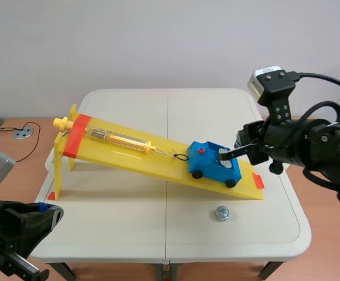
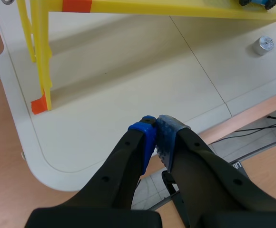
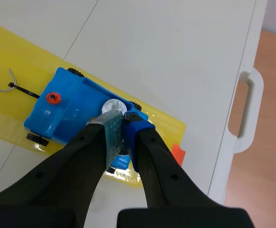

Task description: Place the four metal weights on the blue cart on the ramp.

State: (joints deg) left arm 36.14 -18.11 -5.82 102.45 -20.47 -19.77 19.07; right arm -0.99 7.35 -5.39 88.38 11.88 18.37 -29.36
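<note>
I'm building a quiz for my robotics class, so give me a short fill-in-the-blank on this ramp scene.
1. The blue cart sits on a ramp coloured ___.
2. On the table, beside the ramp, stands ___ metal weight.
3. The left gripper is ___, holding nothing.
4. The right gripper is directly over the blue ___.

Missing words: yellow; one; shut; cart.

The white folding worktop (image 1: pixel 129 222) is seen whole from the near side, looking across. The blue toy cart (image 3: pixel 57 111) is seen closely from above in the right wrist view. The yellow plastic ramp (image 2: pixel 176 7) is shared by all views.
</note>
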